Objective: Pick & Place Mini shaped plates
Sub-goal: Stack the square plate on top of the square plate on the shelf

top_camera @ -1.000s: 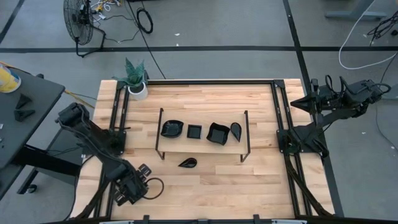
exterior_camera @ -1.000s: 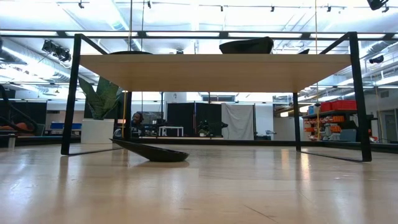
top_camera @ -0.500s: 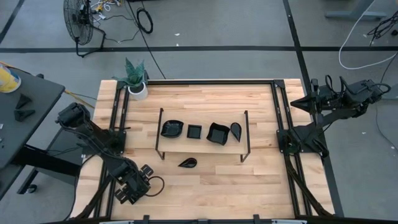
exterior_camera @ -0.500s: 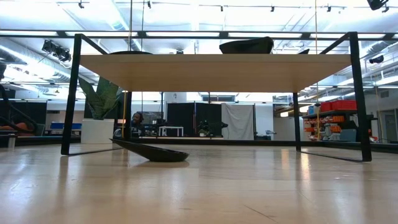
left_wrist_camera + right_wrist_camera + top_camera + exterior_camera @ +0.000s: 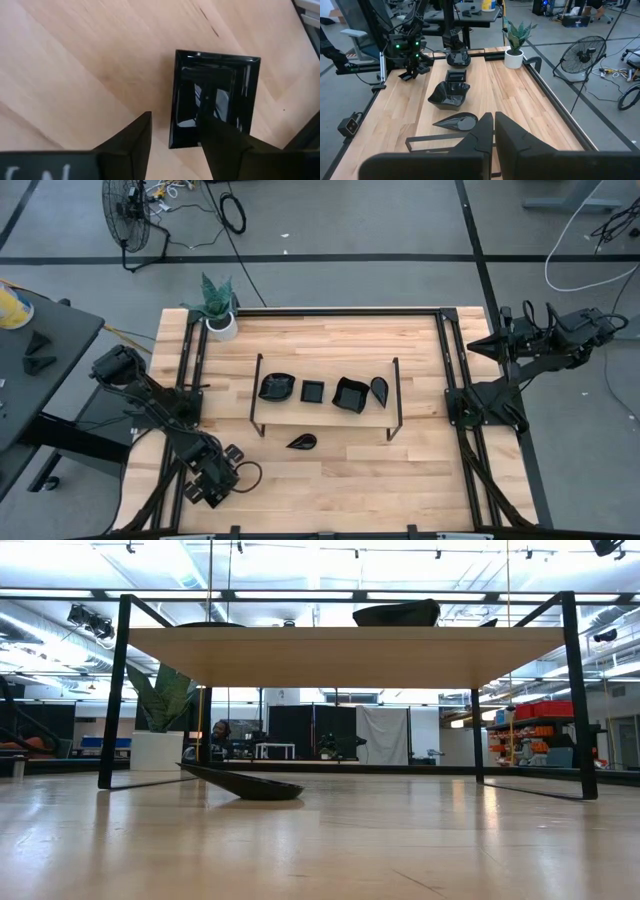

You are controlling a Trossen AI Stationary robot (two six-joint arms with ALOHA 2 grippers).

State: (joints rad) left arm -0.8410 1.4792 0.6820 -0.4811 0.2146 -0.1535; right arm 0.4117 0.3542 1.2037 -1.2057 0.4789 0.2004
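A small square glossy black plate (image 5: 215, 100) lies flat on the table near its front left corner. My left gripper (image 5: 174, 120) points down over it, open. One finger stands outside the plate's edge and the other over its hollow. In the high view my left gripper (image 5: 222, 470) hides this plate. Several more mini plates (image 5: 313, 391) sit on the raised wooden shelf (image 5: 325, 415). A leaf-shaped one (image 5: 302, 442) lies on the table in front of the shelf and shows in the low view (image 5: 245, 783). My right gripper (image 5: 494, 122) waits shut, high at the table's right edge. My left gripper comes at the square plate from above, with the plate's rim (image 5: 172, 120) between its two fingers. One finger (image 5: 220, 140) stands over the plate's inside and the other beside it over the wood. I cannot tell whether either finger touches it.
A white pot with a green plant (image 5: 218, 320) stands at the far left corner. The shelf's thin black wire frame (image 5: 258, 395) stands mid-table. Black rails (image 5: 185, 380) run along the table's left and right sides. Bare wood lies along the near edge.
My left gripper has sunk toward the table at the front left corner and tipped a little more downward. The plates and my right arm have stayed still.
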